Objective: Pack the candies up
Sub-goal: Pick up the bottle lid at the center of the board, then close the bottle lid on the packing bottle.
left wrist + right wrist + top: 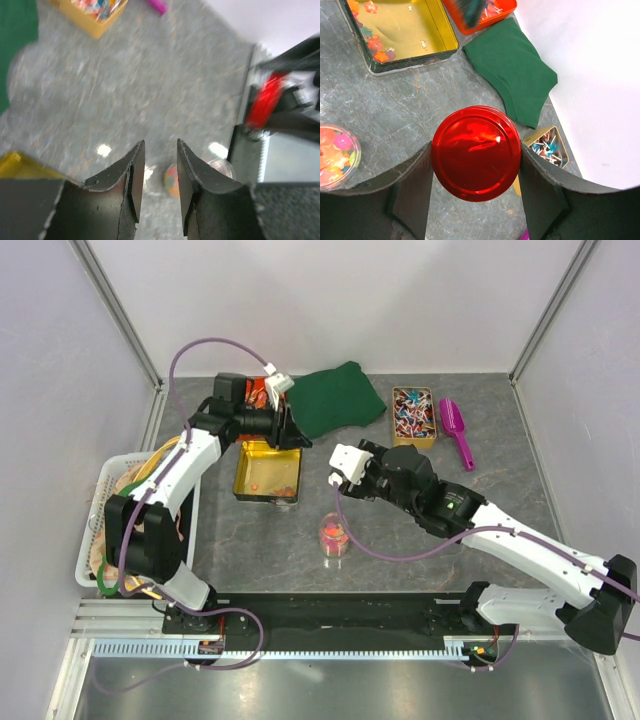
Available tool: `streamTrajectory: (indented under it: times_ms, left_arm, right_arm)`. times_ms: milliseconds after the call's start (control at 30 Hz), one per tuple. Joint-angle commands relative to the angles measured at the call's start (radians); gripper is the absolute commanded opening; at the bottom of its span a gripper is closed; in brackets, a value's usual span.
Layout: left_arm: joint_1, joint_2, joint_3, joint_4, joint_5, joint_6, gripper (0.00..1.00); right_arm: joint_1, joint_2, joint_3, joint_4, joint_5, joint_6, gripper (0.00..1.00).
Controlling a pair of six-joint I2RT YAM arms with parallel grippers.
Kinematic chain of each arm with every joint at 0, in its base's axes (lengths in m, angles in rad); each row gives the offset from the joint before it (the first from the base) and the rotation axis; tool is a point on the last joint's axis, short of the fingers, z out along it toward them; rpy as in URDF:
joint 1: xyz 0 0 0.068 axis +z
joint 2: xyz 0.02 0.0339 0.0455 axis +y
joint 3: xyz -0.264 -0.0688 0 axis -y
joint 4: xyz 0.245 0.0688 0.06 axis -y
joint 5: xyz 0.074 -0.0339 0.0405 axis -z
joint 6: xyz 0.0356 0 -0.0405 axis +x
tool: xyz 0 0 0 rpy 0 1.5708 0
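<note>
Left pincer (160,143): at the far end of the tin (241,468), jaws part spread, nothing between them; view blurred.

Tin: a few candies (374,46) along one wall, otherwise mostly bare.

Jar (358,156): upright on the desk (400,540), near the tin, mouth uncovered. It holds most of the candies.

Right pincer (476,150): pinching the red lid (475,170) by its rim. Lid is flat, up off the desk, right of the jar.

Step, by my reading: capping. Carry the lid left until centred over the mouth, keep it level, lower until it seats. Screw or press fit: cannot tell. A tilted lid would likely jam on the rim. The tin's strays may want packing first.
</note>
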Motion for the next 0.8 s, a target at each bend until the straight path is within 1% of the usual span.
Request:
streamTrajectory:
  times_ms: [0,100,167,233,267,433,700,767]
  left_arm:
    - [-0.026,-0.088,-0.175,0.078,-0.142,0.198,0.39]
    - [-0.078,-0.150,-0.312,0.137,-0.223,0.267,0.39]
    - [-0.120,-0.199,-0.403,0.174,-0.247,0.287,0.40]
    - [-0.153,-0.232,-0.456,0.229,-0.268,0.306,0.40]
    - [-0.163,-0.258,-0.503,0.243,-0.270,0.314,0.40]
    - [-0.218,-0.332,-0.620,0.296,-0.254,0.363,0.40]
    - [-0.230,-0.398,-0.772,0.400,-0.228,0.395,0.43]
    - [-0.235,-0.413,-0.821,0.470,-0.214,0.392,0.44]
  right_arm:
    - [-0.020,-0.046,0.064,-0.031,-0.040,0.035,0.50]
    - [-0.060,-0.044,0.104,-0.082,-0.114,0.065,0.50]
    - [-0.083,-0.041,0.128,-0.108,-0.155,0.082,0.50]
    - [-0.113,-0.035,0.141,-0.126,-0.175,0.093,0.51]
    - [-0.121,-0.032,0.153,-0.134,-0.200,0.099,0.51]
    - [-0.179,-0.023,0.176,-0.163,-0.229,0.108,0.51]
    - [-0.232,-0.035,0.173,-0.174,-0.264,0.128,0.52]
    - [-0.232,-0.035,0.168,-0.177,-0.261,0.128,0.54]
